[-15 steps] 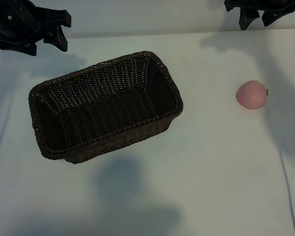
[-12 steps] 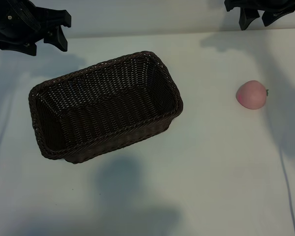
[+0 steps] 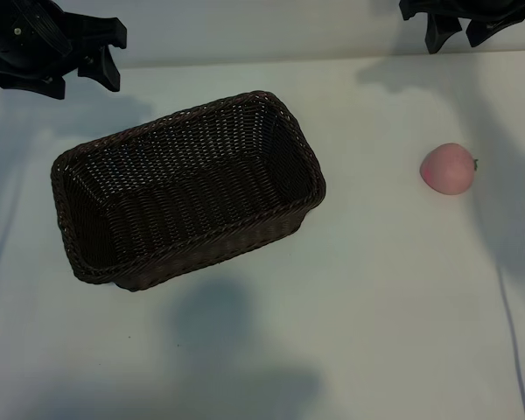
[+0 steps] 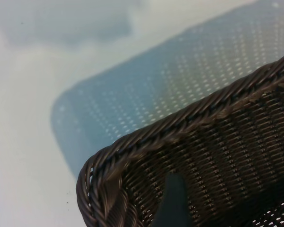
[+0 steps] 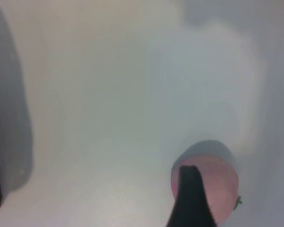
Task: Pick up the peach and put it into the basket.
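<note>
Two sets of jaws hang at the far edge of the bench, both spread wide and holding nothing. The right gripper [image 3: 462, 33] sits at the top right of the exterior view, angled steeply down. Its wrist view shows one dark fingertip [image 5: 191, 198] crossing in front of the peach [image 5: 213, 182], with bare bench between them, so there is no contact yet. The left gripper [image 3: 89, 63] hangs at the top left, above the far corner of the basket [image 3: 188, 188]; its wrist view looks down onto the braided rim [image 4: 189, 125] and the woven wall below it.

Out on the white bench [image 3: 376, 297], the peach [image 3: 448, 168] rests alone on the right side, its small dark stem pointing toward the right edge. It lies nearer the viewer than the right gripper, almost straight out from it, and well apart from the basket. The basket is empty and lies slanted, its long axis running from near left to far right.

The right arm is clearly the nearer one to the peach. I judge the next move to be the left gripper reaching down onto the basket's left rim; the fruit, being round, offers no preferred grasp axis, though it could roll if nudged off centre.
</note>
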Motion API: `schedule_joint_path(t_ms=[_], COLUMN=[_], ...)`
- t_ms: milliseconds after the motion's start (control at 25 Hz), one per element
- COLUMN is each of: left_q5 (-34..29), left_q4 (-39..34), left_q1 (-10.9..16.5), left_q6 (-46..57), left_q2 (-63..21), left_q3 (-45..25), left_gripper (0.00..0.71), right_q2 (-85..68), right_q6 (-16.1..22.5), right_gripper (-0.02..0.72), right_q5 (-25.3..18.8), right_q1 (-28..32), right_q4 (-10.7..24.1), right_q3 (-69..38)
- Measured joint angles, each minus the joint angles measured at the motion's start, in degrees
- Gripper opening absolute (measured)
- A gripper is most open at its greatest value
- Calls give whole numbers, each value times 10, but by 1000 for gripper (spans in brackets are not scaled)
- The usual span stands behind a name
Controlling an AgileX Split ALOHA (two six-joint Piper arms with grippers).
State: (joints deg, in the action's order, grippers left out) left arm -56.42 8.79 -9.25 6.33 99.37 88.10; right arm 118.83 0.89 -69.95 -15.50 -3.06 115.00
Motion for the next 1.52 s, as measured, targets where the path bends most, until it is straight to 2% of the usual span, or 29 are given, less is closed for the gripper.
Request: schedule_joint_path(t_ms=[520, 720, 800, 880, 1040, 1120, 1520], left_q5=[33, 2, 0, 19, 95, 124, 215], left_q4=[-1, -36, -53, -61, -75, -76, -78], left_q1=[0, 0, 0, 0, 0, 0, 0], left_q6=[1, 30, 49, 66, 115, 133, 190], left_q2=[0, -2, -16, -39, -90, -95, -53], left_q3=[0, -9, -45, -111, -246, -286, -352], left_gripper=[585, 585, 585, 585, 585, 585, 585], right_q2=[0, 0, 0, 0, 0, 0, 0], right_q6=[0, 0, 0, 0, 0, 0, 0], right_gripper=[502, 502, 502, 502, 502, 502, 503], right_q5=[0, 0, 0, 0, 0, 0, 0], right_q1=[0, 0, 0, 0, 0, 0, 0], right_q4=[0, 0, 0, 0, 0, 0, -2], right_q3=[0, 0, 0, 0, 0, 0, 0])
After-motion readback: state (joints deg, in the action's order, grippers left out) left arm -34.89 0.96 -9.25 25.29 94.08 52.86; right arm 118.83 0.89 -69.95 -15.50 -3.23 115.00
